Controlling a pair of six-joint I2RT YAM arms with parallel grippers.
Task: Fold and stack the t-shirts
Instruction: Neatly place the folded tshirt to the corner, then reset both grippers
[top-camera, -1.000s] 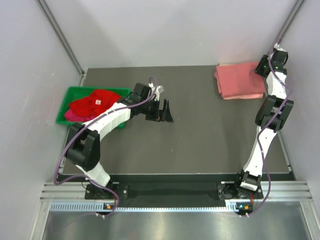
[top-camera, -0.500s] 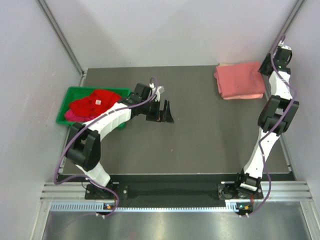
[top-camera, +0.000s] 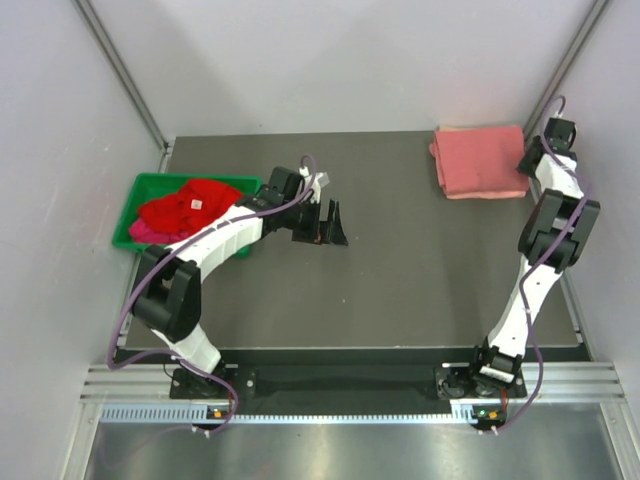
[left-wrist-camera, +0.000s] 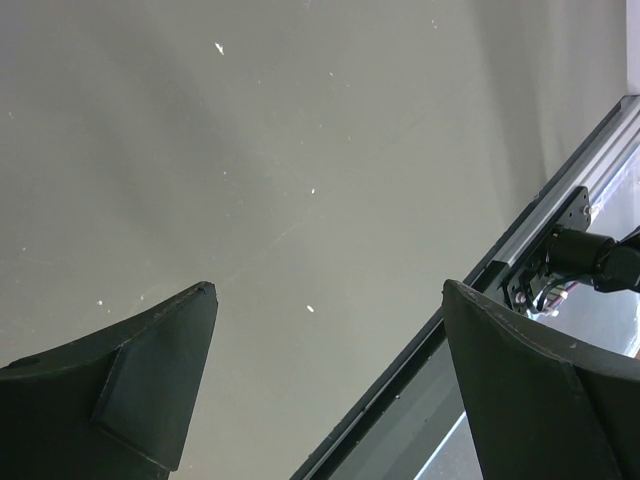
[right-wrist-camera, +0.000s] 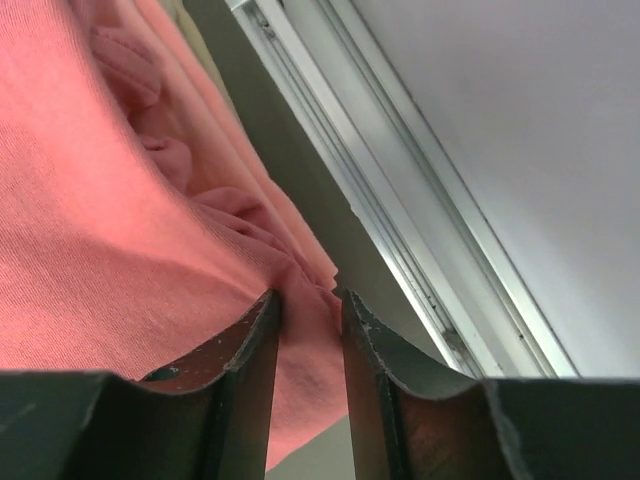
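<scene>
1. Far R corner of the table (top-camera: 420, 280): the salmon tee (top-camera: 478, 162) lies folded flat. Looks like the start of the stack.
2. The right gripper (right-wrist-camera: 308, 300) sits at that tee's R edge, jaws nearly together w/ a slim gap and cloth bunched at the tips. Can't tell if it's pinching or just resting there.
3. The left gripper (left-wrist-camera: 330, 290) hangs over bare table, mid-left, jaws wide apart, nothing in them.
4. The red tees (top-camera: 190, 203) and a magenta tee (top-camera: 138, 232) sit heaped, unfolded, in the green bin (top-camera: 150, 180) at the L edge.
5. Step, I'd say: btw shirts, one stacked and the rest to go.
6. Next calls for R to clear off w/o dragging the fold. L then goes into the bin for the top red tee and spreads it flat mid-table.
</scene>
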